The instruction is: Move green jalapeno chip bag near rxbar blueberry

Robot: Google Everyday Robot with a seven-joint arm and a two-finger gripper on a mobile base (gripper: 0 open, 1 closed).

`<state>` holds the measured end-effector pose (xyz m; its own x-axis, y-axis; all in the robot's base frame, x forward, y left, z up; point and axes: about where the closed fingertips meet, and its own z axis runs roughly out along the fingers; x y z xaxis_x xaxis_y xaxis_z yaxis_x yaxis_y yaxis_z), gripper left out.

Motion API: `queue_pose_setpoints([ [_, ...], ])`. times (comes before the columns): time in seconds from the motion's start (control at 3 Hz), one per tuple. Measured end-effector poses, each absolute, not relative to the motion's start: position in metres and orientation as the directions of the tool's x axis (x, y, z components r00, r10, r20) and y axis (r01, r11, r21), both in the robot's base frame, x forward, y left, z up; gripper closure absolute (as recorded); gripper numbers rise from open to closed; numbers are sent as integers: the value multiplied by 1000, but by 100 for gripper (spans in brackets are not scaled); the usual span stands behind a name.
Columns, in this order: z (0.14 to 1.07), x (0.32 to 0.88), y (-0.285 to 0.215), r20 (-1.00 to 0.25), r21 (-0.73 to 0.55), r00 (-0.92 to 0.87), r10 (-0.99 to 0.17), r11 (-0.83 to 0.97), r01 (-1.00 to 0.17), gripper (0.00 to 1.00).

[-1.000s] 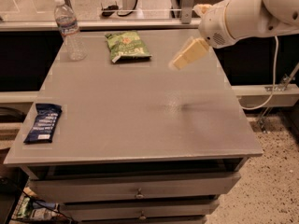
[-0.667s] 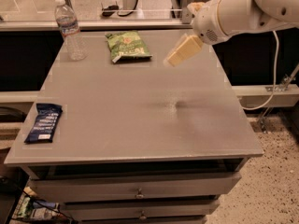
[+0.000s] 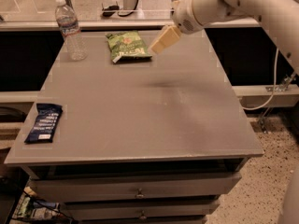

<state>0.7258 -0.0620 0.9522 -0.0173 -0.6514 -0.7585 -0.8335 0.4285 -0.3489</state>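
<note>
A grey table (image 3: 140,120) with drawers (image 3: 135,190) beneath stands on a speckled floor, with a dark shelf and glass behind it. The green jalapeno chip bag (image 3: 127,45) lies flat near the far edge, at about 12 o'clock on the tabletop. The gripper (image 3: 163,39) hangs just off the bag's 3 o'clock side, above the surface and apparently not touching it. Whether it is spread or pressed together cannot be told. The step in hand looks like the reach for the bag. It would go best with the gripper brought over the bag's middle and lowered straight, pinching the crinkly foil across its narrow width so it does not slide away. The rxbar blueberry (image 3: 43,122) lies well apart at 8 o'clock, by the left front edge, so the carry runs diagonally across bare tabletop. A water bottle (image 3: 70,29) stands upright at 10 o'clock, near the bag's left; a low, wide swing could tip it.
</note>
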Motion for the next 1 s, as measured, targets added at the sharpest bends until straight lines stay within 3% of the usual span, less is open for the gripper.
queue_pose_setpoints([
  [1.0, 901, 780, 5, -759, -248, -71, -647, 388, -887, 0],
])
